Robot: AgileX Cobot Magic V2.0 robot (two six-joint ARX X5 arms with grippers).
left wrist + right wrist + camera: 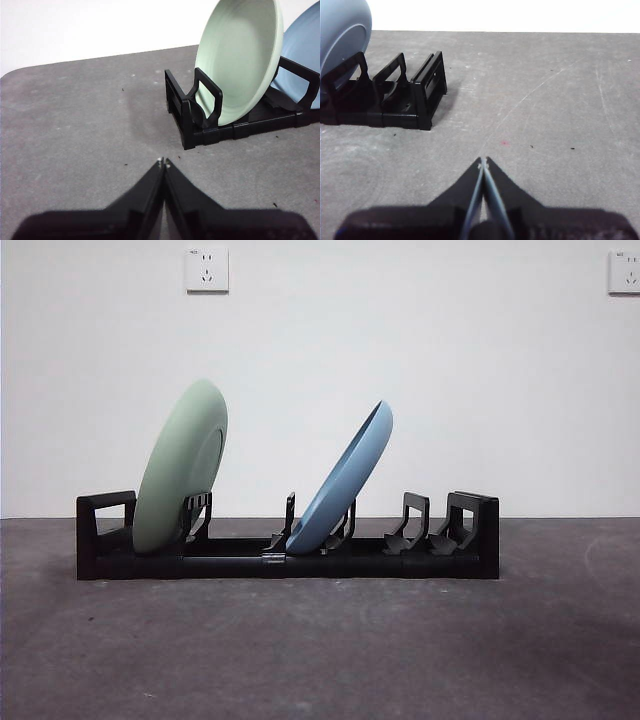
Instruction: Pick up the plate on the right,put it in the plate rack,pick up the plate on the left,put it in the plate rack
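The green plate (182, 468) stands on edge in the plate rack (288, 562), near its 9 o'clock end, and leans toward 3 o'clock. The blue plate (345, 483) sits in the middle slots and leans further the same way. Both look stiff, smooth and probably slippery, so the thin upper rim is the best place to grip. The left gripper (163, 163) and right gripper (483, 161) are pressed together, empty, above the grey table (320, 650), apart from the rack.
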